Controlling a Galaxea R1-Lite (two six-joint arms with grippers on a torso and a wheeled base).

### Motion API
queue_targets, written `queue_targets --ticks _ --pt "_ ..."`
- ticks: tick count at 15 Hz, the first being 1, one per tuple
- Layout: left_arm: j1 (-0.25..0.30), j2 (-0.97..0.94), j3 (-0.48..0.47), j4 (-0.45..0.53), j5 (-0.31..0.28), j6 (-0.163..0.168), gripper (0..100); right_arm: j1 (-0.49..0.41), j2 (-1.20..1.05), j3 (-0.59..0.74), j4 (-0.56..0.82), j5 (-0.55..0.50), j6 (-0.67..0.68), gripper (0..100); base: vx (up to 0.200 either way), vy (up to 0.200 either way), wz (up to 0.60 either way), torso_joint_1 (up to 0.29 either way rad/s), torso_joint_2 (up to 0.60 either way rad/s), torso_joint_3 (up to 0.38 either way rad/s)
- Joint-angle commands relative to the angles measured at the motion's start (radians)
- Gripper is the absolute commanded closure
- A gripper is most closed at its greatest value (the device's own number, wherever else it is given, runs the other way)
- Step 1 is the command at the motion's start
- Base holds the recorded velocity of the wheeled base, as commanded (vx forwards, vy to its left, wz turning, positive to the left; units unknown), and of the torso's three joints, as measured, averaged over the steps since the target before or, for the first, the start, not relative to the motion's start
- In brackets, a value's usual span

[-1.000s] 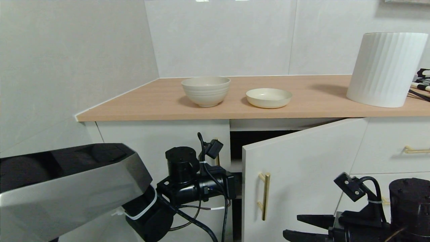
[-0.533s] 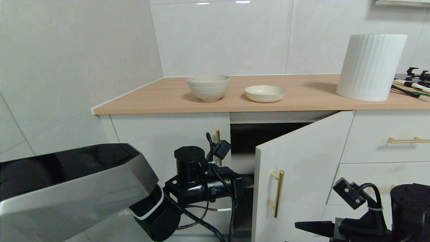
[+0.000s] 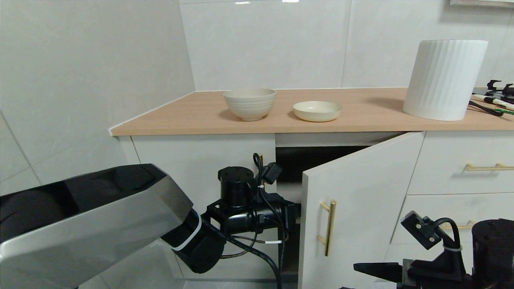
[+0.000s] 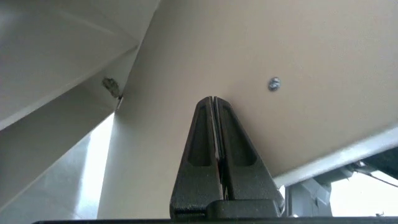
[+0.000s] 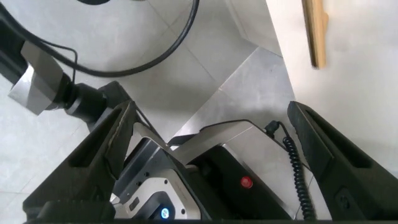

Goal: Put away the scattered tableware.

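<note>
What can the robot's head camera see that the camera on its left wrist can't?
Head camera: a wooden counter with a bowl and a shallow dish beside it, a tall white ribbed container, and an open cabinet door with a gold handle.
Left wrist camera: the left gripper, shut, pointing at a pale panel with a small screw.
Both: pale cabinet surfaces, though I cannot tell whether that panel belongs to the door.
</note>
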Motion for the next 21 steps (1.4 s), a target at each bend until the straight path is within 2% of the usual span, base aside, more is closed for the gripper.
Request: queue_targets --ticks 1,5,10,12,13,15,16,19,21 --pt "-0.001 -0.003 -0.020 0.004 0.000 0.000 100 0.001 -0.003 0.004 0.000 0.001 0.000 0 -0.200 0.000 0.00 0.007 0.01 0.002" --pt "-0.001 0.003 -0.077 0.062 0.000 0.000 100 0.002 -0.004 0.003 -0.002 0.002 -0.034 0 -0.200 0.000 0.00 0.000 0.00 0.004" --pt "-0.001 0.057 -0.187 0.142 0.000 0.001 100 0.002 -0.034 -0.002 -0.002 0.004 -0.081 0 0.000 0.000 0.00 0.000 0.00 0.000" --pt "-0.004 0.060 -0.225 0.187 0.001 0.001 100 0.044 -0.055 -0.007 -0.002 -0.004 -0.080 0 0.000 0.000 0.00 0.000 0.00 0.000" --pt "-0.010 0.068 -0.250 0.222 0.015 0.001 100 0.057 -0.061 -0.005 -0.003 -0.004 -0.080 0 0.000 0.000 0.00 0.000 0.00 0.000" --pt "-0.028 0.084 -0.317 0.274 0.084 0.001 100 0.073 -0.070 -0.005 -0.002 -0.006 -0.081 0 0.000 0.000 0.00 0.000 0.00 0.000" --pt "-0.039 0.083 -0.330 0.288 0.095 0.003 100 0.073 -0.073 -0.005 -0.002 -0.006 -0.081 0 0.000 0.000 0.00 0.000 0.00 0.000" --pt "-0.151 -0.005 -0.348 0.337 0.095 0.007 100 0.108 -0.136 0.004 -0.002 -0.002 -0.081 0 0.000 0.000 0.00 0.000 0.00 0.000" --pt "-0.237 -0.110 -0.282 0.364 0.095 0.014 100 0.139 -0.205 0.018 0.002 0.004 -0.080 0 0.000 0.000 0.00 0.000 0.00 0.000"
